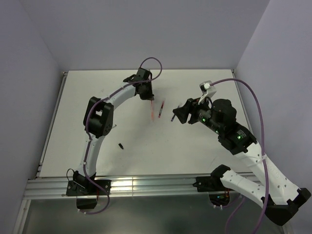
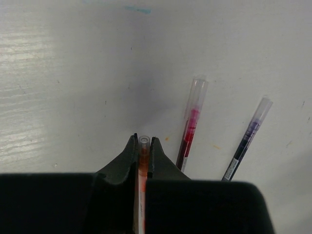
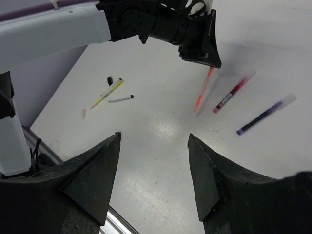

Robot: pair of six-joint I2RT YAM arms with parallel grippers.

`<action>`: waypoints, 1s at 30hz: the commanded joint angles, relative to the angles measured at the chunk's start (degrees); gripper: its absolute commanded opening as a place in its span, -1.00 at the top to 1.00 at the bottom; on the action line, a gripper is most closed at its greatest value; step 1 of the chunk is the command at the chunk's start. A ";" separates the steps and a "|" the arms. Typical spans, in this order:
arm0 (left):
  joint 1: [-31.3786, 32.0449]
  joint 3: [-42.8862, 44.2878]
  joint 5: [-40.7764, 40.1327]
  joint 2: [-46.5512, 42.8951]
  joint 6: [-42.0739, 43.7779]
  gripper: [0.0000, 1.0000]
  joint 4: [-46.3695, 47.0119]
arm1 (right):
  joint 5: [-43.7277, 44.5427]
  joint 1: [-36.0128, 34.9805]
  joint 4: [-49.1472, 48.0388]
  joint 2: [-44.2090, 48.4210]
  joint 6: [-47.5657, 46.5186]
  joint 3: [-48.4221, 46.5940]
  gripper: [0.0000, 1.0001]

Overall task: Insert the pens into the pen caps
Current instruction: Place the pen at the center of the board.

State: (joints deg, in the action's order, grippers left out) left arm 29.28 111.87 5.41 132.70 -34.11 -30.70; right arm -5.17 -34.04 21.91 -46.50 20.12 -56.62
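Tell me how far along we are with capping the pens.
Done, it seems: the red pen and purple pen lie with clear caps on. In hand: the left gripper is shut on the orange pen; the right gripper is open. To do: the yellow pen and white-black pen, with a black cap loose beside them.

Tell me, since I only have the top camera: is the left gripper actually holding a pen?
Observer: Yes. The left wrist view shows the left gripper shut on the orange pen, its clear tip poking past the fingertips.
Operator: And the right one?
Observer: Its wrist view shows the right gripper open, with nothing between the fingers.
Operator: Any pens I'm missing?
Observer: A yellow pen and a white-black pen lie by the left arm, with a black cap close by.
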 commanded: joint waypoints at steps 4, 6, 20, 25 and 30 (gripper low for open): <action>-0.19 -1.92 0.74 -1.31 -2.28 0.99 6.00 | -0.45 0.91 -1.78 -0.26 0.36 0.81 -0.32; -0.19 -3.68 0.39 -1.39 -2.98 0.95 6.96 | -0.72 0.91 -1.96 -0.08 0.36 0.98 -0.32; 0.34 -5.44 -0.66 -0.08 -3.16 0.47 7.76 | -0.72 1.08 -1.79 0.27 0.18 0.98 -0.32; 0.43 -5.62 -0.75 -0.08 -2.63 0.40 7.58 | -0.63 1.08 -1.96 0.36 0.18 1.07 -0.32; 0.34 -6.14 -1.19 -0.87 -2.45 0.39 7.84 | -0.72 1.17 -2.05 0.27 0.18 1.16 -0.32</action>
State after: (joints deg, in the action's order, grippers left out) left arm 29.34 106.08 4.95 132.84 -37.12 -24.47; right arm -5.65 -33.47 21.89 -46.68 20.12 -55.70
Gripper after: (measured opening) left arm 0.303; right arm 0.659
